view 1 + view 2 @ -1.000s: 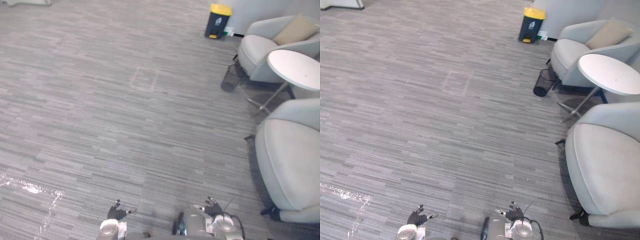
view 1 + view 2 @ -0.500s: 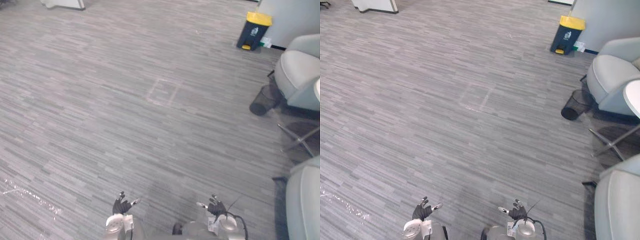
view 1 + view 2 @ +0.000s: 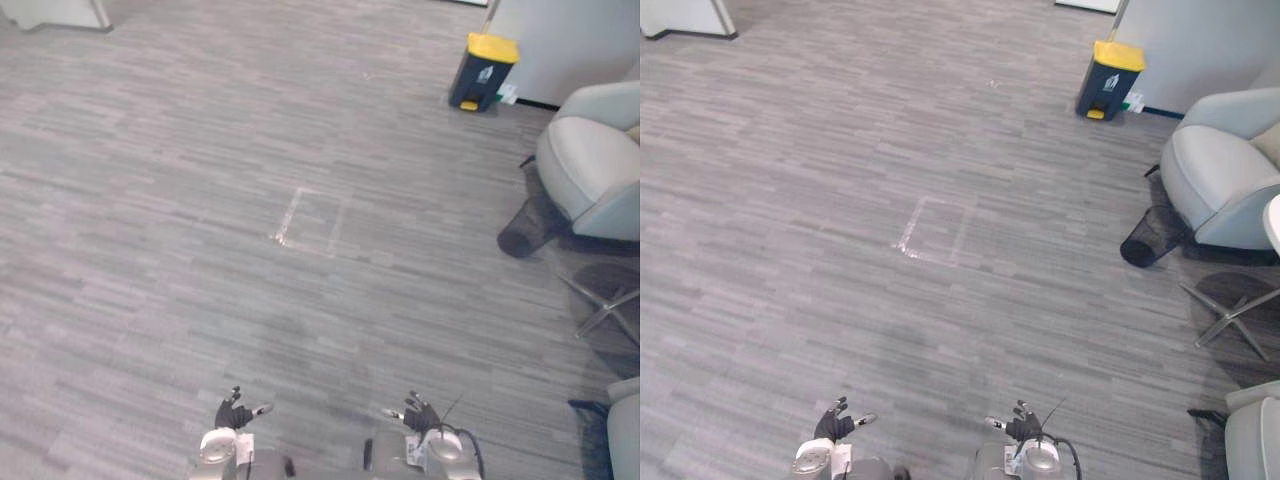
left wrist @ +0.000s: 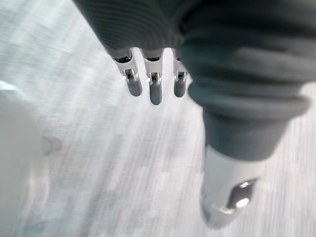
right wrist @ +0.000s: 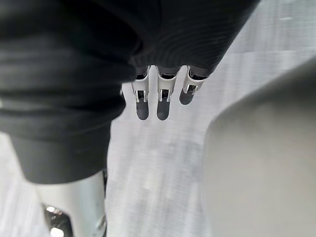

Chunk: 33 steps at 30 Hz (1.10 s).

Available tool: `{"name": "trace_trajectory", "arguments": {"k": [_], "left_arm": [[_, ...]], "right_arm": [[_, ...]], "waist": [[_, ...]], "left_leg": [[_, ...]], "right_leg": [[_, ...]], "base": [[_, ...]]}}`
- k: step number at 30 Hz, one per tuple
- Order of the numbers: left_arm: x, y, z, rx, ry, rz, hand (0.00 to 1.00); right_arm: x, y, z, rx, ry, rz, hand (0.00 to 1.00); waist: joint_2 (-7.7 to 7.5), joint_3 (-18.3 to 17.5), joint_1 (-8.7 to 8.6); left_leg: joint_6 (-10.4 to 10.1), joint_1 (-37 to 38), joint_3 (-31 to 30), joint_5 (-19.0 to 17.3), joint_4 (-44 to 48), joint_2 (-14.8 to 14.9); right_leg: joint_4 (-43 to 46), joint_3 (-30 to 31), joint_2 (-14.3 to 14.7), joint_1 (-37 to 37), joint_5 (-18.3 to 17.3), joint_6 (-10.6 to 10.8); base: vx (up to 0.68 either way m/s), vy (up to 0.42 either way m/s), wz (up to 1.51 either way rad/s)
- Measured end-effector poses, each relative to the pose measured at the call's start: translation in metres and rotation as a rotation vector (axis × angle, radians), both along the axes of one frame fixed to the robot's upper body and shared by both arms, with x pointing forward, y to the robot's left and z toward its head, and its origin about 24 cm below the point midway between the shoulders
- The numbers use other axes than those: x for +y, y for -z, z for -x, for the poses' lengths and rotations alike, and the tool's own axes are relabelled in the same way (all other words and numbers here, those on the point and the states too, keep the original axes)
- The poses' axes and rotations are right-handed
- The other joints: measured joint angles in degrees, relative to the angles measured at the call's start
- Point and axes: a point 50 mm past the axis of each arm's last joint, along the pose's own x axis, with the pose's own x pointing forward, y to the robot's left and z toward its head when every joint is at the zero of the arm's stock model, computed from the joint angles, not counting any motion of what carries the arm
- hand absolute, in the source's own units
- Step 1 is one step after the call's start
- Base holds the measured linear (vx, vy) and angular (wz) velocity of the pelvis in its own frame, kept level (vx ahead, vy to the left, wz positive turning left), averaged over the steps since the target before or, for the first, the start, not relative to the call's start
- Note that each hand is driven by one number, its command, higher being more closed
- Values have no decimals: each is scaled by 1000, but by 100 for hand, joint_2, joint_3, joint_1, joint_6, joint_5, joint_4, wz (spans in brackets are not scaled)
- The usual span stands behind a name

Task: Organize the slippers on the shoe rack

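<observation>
Both arms hang low at the near edge of the head views, over grey striped carpet [image 3: 180, 300]. The left robot hand [image 3: 235, 412] is open and empty. In its wrist view the fingers [image 4: 155, 91] run straight in a row, the thumb [image 4: 224, 192] stands apart, and carpet shows past them. The right robot hand [image 3: 421, 414] is open and empty too. Its own fingers [image 5: 148, 101] are straight, with the thumb [image 5: 74, 207] off to one side above the carpet. The two hands are well apart, each thumb turned toward the other hand.

Ahead of them, near the middle of the floor, a pale taped square [image 3: 312, 221] is marked on the carpet. Far off on the right a dark bin [image 3: 478, 72] with a yellow lid stands against a grey wall [image 3: 570, 40]. Nearer on that side sits a pale armchair [image 3: 595, 165], with a black mesh basket [image 3: 1150, 235] on the floor just beside it. Next to the basket are the metal legs of a table [image 3: 1232, 310]. A second pale chair [image 3: 1255, 430] shows at the near right corner. The foot of a white cabinet [image 3: 50, 12] stands at the far left.
</observation>
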Motion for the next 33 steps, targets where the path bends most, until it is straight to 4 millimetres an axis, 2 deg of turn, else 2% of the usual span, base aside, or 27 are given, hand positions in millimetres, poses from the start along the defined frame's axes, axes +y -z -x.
{"name": "trace_trajectory", "arguments": {"k": [1, 2, 3, 4, 5, 6, 8, 9, 10, 11, 12, 13, 15, 17, 18, 20, 21, 22, 23, 24, 26, 28, 29, 30, 31, 32, 33], "left_arm": [[-1, -1, -3, -6, 4, 1, 0], [-2, -1, -3, -6, 6, 1, 0], [-3, -1, -3, -4, 19, -3, 0], [-4, -1, -3, -3, 32, -5, 0], [-7, 1, -1, 8, 43, -2, 0], [-17, 3, -2, 13, 54, 21, 0], [-25, 3, -2, 10, 50, 43, 0], [-28, 4, 1, 17, 29, 58, 0], [-28, 4, 1, 15, 9, 68, 0], [-30, 4, 4, 10, -21, 82, 0], [-30, 4, 5, 4, -31, 87, 0], [-28, 0, 1, -27, -42, 87, 0], [-25, -3, -2, -51, -46, 85, 0], [-24, -5, -5, -65, -44, 85, 0], [-23, -6, -6, -69, -43, 84, 0], [-23, -8, -9, -83, -35, 79, 0], [-24, -9, -11, -87, -19, 78, 0], [-27, -8, -11, -82, -8, 81, 0], [-27, -8, -10, -79, -3, 79, 0], [-24, -8, -12, -75, 7, 65, 0], [-19, -6, -10, -61, 19, 48, 0], [-20, -5, -10, -50, 31, 49, 0], [-19, -3, -10, -33, 43, 41, 0], [-16, 0, -6, -5, 51, 29, 0], [-15, 1, -4, 7, 62, 23, 0], [-14, 4, 0, 31, 81, 13, 0], [-15, 5, 2, 42, 93, 8, 0]], "right_arm": [[0, -2, -3, -17, 1, -2, 0], [0, -2, -4, -21, -1, -2, 0], [1, -4, -8, -34, -4, -4, 0], [2, -4, -7, -30, -3, -5, 0], [-2, -4, -7, -35, 8, -1, 0], [-7, -5, -9, -34, 10, 14, 0], [-11, -6, -11, -39, 31, 14, 0], [-14, -6, -9, -36, 49, 15, 0], [-15, -6, -8, -32, 50, 17, 0], [-15, -5, -3, -26, 52, 19, 0], [-15, -4, -1, -21, 52, 19, 0], [-13, -3, 1, -6, 48, 17, 0], [-9, 0, 6, 9, 44, 10, 0], [-9, 1, 8, 23, 42, 12, 0], [-7, 2, 5, 30, 39, 11, 0], [-5, 4, 6, 41, 40, 6, 0], [-5, 4, 7, 45, 42, 5, 0], [-8, 4, 8, 46, 41, 13, 0], [-8, 5, 9, 53, 39, 14, 0], [-3, 8, 13, 76, 40, 0, 0], [1, 9, 17, 83, 38, -11, 0], [-3, 11, 22, 96, 63, -10, 0], [-3, 12, 26, 104, 78, -16, 0], [-4, 11, 23, 94, 76, -14, 0], [-4, 10, 23, 89, 74, -13, 0], [-5, 9, 20, 72, 68, -11, 0], [-7, 7, 16, 54, 61, -5, 0]], "waist": [[28, 18, -65], [34, 22, -92], [49, 31, -209], [10, 18, -212], [33, 18, -263], [340, -36, -196], [475, 0, -198], [540, -9, -233], [550, 0, -238], [559, 20, -218], [557, 25, -190], [525, 55, -146], [404, 58, -50], [420, 40, 44], [398, 37, 98], [337, 69, 122], [345, 60, 131], [445, 7, 134], [458, -8, 178], [294, -97, 131], [147, -196, 108], [70, -216, 101], [-4, -213, 88], [-19, -187, 71], [-8, -178, 51], [57, -153, -1], [82, -153, -14]], "left_leg": [[0, 165, -17, 0, -139, 86], [0, 200, -25, 0, -160, 112], [-7, 438, -92, -4, -287, 193], [-46, 522, -161, -20, -340, 152], [-250, 756, -378, -121, -344, 194], [-413, 722, -497, -71, -219, 424], [-804, 647, -700, 173, 209, 490], [-919, 308, -857, 451, 1174, 600], [-907, 18, -918, 787, 1992, 666], [-1047, -562, -1000, 1159, 3480, 939], [-1074, -746, -946, 1130, 3978, 1047], [-947, -1212, -717, 1012, 4941, 1325], [-772, -1779, -281, 743, 5330, 1524], [-666, -2176, 33, 403, 4855, 1456], [-634, -2350, 223, 220, 4089, 1255], [-596, -2538, 312, 257, 2599, 838], [-623, -2642, 276, 627, 1314, 557], [-584, -2680, 226, 936, 536, 471], [-419, -2703, 121, 1545, 521, 415], [-155, -2709, 107, 1473, 654, 201], [18, -2768, 117, 1179, 903, 25], [118, -2531, 112, 849, 1000, -139], [133, -2157, 91, 603, 924, -300], [141, -1725, 87, 387, 879, -390], [146, -1504, 83, 314, 824, -421], [151, -987, 46, 238, 537, -481], [144, -549, -18, 232, 197, -488]], "right_leg": [[-909, -152, 197, -274, 12, -24], [-1189, -177, 256, -317, 43, -31], [-2919, -156, 538, -386, 626, -69], [-3590, -63, 610, -324, 1027, -89], [-3819, 100, 699, -219, 1942, -464], [-3486, 35, 829, -293, 1701, -483], [-3213, -44, 837, -221, 1308, -535], [-3180, -118, 858, 12, 1035, -560], [-3225, -138, 874, 236, 899, -583], [-3447, -161, 938, 696, 739, -654], [-3522, -156, 983, 873, 699, -675], [-3772, -109, 1084, 1377, 559, -722], [-4104, 80, 1103, 1972, 338, -754], [-4350, 334, 1044, 2395, 309, -675], [-4473, 481, 909, 2608, 302, -624], [-4764, 562, 636, 2917, 268, -534], [-5049, 584, 486, 3137, 217, -347], [-5213, 635, 497, 3280, 172, -244], [-5288, 731, 482, 3396, 84, -115], [-5194, 755, 259, 3444, 78, -77], [-4440, 767, 83, 3119, 157, 2], [-2955, 931, -62, 2637, 307, 249], [-1452, 1223, -149, 2125, 709, 634], [-113, 1386, -140, 1678, 804, 778], [333, 1331, -150, 1500, 770, 723], [975, 1085, -185, 1115, 590, 451], [1041, 773, -143, 788, 367, 246]], "base": [[425, -46, 14], [652, -120, 32], [563, -140, 35], [680, -207, 57], [567, -170, 33], [560, -174, 28], [569, -186, 9], [557, -187, 14], [519, -158, 23], [445, -124, 9], [641, -146, -6], [529, -109, -19], [486, -47, -39], [434, 37, -66], [461, 120, -69], [502, 194, -62], [472, 235, -46], [592, 319, -48], [524, 283, -24], [536, 273, -5], [548, 258, 19], [553, 275, 26], [557, 264, 13], [551, 247, 6], [655, 224, -5], [630, 169, 3], [626, 143, 10]]}}
